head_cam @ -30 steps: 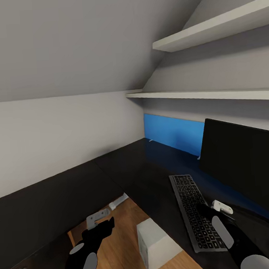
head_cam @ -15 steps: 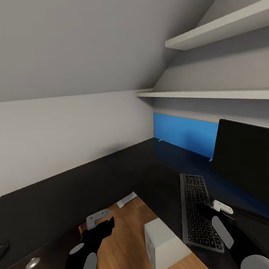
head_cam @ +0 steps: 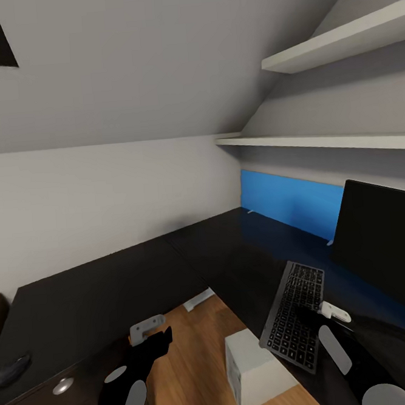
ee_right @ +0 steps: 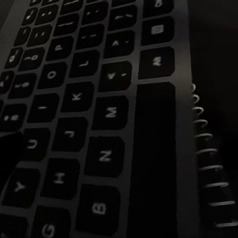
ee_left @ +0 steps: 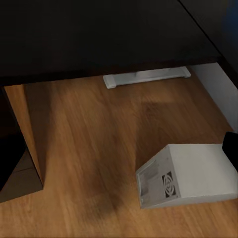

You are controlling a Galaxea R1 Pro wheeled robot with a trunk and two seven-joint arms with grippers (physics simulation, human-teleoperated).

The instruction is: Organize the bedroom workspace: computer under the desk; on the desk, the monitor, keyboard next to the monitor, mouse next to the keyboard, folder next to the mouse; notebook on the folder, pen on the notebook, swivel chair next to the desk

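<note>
- The keyboard (head_cam: 295,316), flat and dark grey with black square keys, lies angled on the glossy black desk (head_cam: 112,289), just before the dark monitor (head_cam: 385,243).
- Since a second ago it has skewed.
- A spiral-bound notebook edge (ee_right: 208,163) lies beside it.
- The white boxy computer (head_cam: 255,369) stands on wood floor (ee_left: 74,148).
- Right gripper (head_cam: 315,313) rests at the keyboard, left gripper (head_cam: 153,340) hangs above the floor; whether either claw is apart, I cannot tell.

Home attic workspace, simulator render. Sloped ceiling (head_cam: 155,60); white wall shelves (head_cam: 337,138); black L-shaped desk (head_cam: 111,283) with blue back panel (head_cam: 290,200), monitor (head_cam: 382,243), keyboard (head_cam: 295,314); white computer (head_cam: 255,369) on wood floor (ee_left: 89,139).
</note>
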